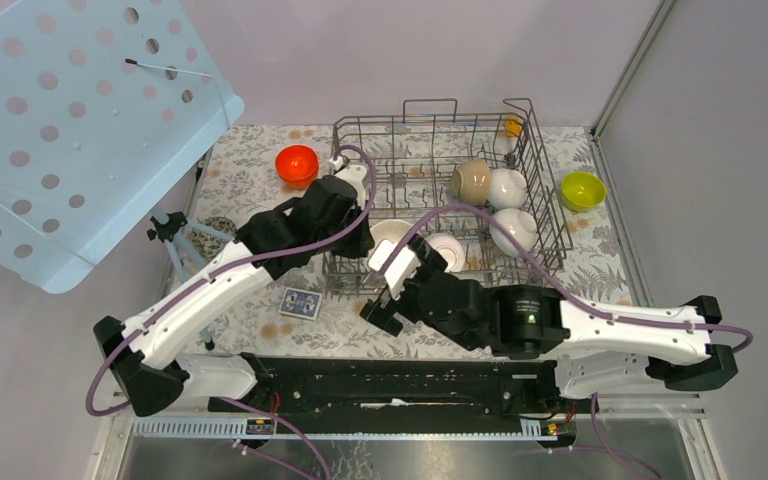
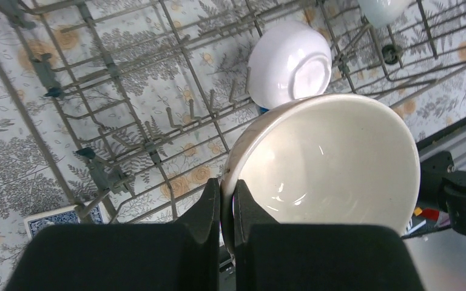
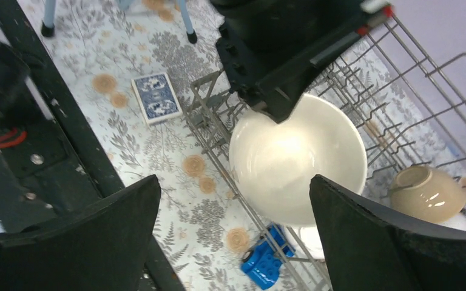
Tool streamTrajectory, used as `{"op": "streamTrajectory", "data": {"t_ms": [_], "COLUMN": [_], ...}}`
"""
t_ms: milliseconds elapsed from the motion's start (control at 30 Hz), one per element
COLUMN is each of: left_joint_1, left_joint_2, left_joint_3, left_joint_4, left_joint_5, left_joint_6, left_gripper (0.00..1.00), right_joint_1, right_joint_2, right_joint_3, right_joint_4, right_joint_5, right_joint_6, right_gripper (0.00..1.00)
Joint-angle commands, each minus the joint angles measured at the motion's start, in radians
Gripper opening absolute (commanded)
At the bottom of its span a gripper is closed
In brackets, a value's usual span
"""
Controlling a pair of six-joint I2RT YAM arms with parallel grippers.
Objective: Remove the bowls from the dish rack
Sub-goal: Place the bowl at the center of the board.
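Note:
My left gripper [image 2: 227, 194] is shut on the rim of a cream bowl [image 2: 327, 163], holding it tilted over the near left corner of the dish rack [image 2: 188, 66]. From above, this bowl [image 1: 390, 233] sits at the left gripper [image 1: 365, 215]. My right gripper [image 3: 233, 182] stands wide open just above the same bowl [image 3: 297, 157], touching nothing. A white bowl [image 2: 289, 73] lies bottom-up in the rack. In the rack [image 1: 550, 200] are also a beige bowl [image 1: 471, 181] and two white ones [image 1: 507, 187] [image 1: 513, 230]. An orange-red bowl [image 1: 297, 163] and a yellow-green bowl [image 1: 582, 190] rest on the table.
A blue toy car [image 3: 266, 259] lies at the rack's near edge. A blue card box [image 1: 300, 303] sits on the flowered cloth in front of the rack. A small tripod [image 1: 170, 235] and a pale blue perforated panel [image 1: 70, 130] stand at the left.

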Motion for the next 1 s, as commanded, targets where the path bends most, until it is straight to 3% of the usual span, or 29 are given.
{"op": "streamTrajectory", "data": {"t_ms": [0,133,233,367,600,700,833,967], "left_joint_1": [0.013,0.016,0.015,0.015,0.015,0.016,0.015,0.015], "left_joint_2": [-0.107,-0.179,-0.225,-0.257,-0.242,-0.229,-0.223,-0.208], "left_joint_3": [-0.017,-0.081,-0.119,-0.153,-0.157,-0.151,-0.148,-0.138], "left_joint_4": [0.111,0.131,0.134,0.105,0.073,0.073,0.072,0.053], "left_joint_5": [-0.104,-0.182,-0.203,-0.252,-0.29,-0.289,-0.282,-0.28], "left_joint_6": [-0.073,-0.138,-0.181,-0.219,-0.254,-0.267,-0.294,-0.33], "left_gripper": [0.0,0.0,0.0,0.0,0.0,0.0,0.0,0.0], "right_joint_1": [-0.001,-0.065,-0.243,-0.357,-0.427,-0.442,-0.469,-0.478], "right_joint_2": [-0.029,0.072,0.092,0.071,0.137,0.178,0.213,0.243], "right_joint_3": [0.143,0.323,0.347,0.284,0.245,0.242,0.216,0.202], "right_joint_4": [-0.095,-0.28,-0.312,-0.219,-0.155,-0.155,-0.143,-0.136], "right_joint_5": [0.115,0.231,0.094,-0.043,-0.247,-0.257,-0.25,-0.246], "right_joint_6": [0.257,0.423,0.529,0.606,0.669,0.675,0.686,0.689], "right_gripper": [1.0,1.0,0.97,0.91,0.81,0.75,0.58,0.51]}}
